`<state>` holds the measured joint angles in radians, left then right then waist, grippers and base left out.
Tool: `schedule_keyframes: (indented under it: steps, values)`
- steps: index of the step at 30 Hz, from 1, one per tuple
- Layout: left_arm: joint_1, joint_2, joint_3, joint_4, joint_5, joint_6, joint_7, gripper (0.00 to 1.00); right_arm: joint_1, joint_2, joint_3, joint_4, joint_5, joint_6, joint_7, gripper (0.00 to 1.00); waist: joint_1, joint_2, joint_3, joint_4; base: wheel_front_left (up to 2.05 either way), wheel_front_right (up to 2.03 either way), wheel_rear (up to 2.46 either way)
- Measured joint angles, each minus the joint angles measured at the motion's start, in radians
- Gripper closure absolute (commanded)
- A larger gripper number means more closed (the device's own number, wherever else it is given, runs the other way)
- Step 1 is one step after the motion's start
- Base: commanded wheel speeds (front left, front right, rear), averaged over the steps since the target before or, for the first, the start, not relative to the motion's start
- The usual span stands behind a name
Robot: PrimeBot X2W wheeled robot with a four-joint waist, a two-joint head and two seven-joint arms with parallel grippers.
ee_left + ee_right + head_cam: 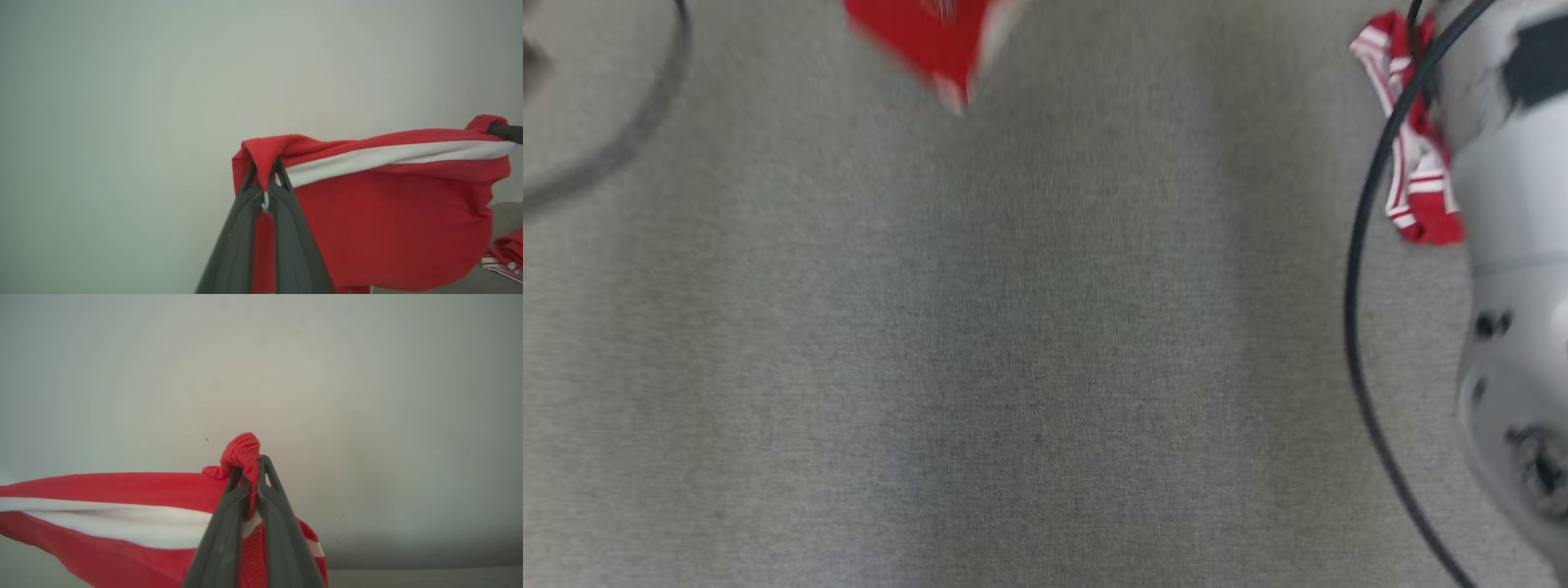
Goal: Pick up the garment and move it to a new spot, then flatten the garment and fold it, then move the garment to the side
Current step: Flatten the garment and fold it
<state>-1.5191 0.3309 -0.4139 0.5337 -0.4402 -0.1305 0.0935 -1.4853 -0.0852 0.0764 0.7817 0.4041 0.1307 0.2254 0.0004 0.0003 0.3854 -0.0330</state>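
Observation:
The garment (388,212) is red with a white stripe and hangs in the air, stretched between both grippers. My left gripper (265,171) is shut on one red corner of it. Pinched in my shut right gripper (251,469) is a bunched ribbed edge of the garment (122,522). In the left wrist view, a dark finger of the right gripper (506,131) shows at the cloth's far end. In the head view, a blurred lower corner of the garment (923,41) dangles at the top edge above the grey table (1013,367).
A second cloth, red with white stripes (1413,163), sits at the right beside a pale forearm (1511,286); it also shows as a striped pile (504,257). A black cable (1356,286) curves along the right side, another cable (645,114) at the upper left.

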Motion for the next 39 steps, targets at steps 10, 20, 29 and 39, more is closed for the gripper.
schedule_keyframes:
  steps: [10,20,29,39]
  values:
    - [-0.375,-0.05,-0.049,0.281,-0.031,0.0,-0.167,1.0,-0.318,0.013,-0.107,0.226,-0.095,0.001,-0.151,1.0,-0.0001,0.0,0.153,-0.006,0.0,0.0,0.0]
    - [-0.246,-0.046,-0.126,0.34,-0.115,0.0,-0.326,1.0,-0.192,0.027,0.007,0.29,-0.045,0.001,-0.253,1.0,-0.0003,0.0,0.176,0.018,0.0,0.0,0.0]
    - [0.203,-0.017,-0.07,0.119,-0.194,0.043,-0.352,1.0,0.175,0.03,0.193,0.172,0.131,0.001,-0.315,1.0,-0.0005,-0.0002,0.084,0.0,0.0,0.0,0.0]
    - [0.775,-0.004,-0.03,-0.256,-0.227,0.198,-0.354,1.0,0.62,-0.032,0.287,-0.037,0.256,0.001,-0.331,1.0,-0.0007,-0.0004,-0.034,-0.008,0.0,0.0,0.0]
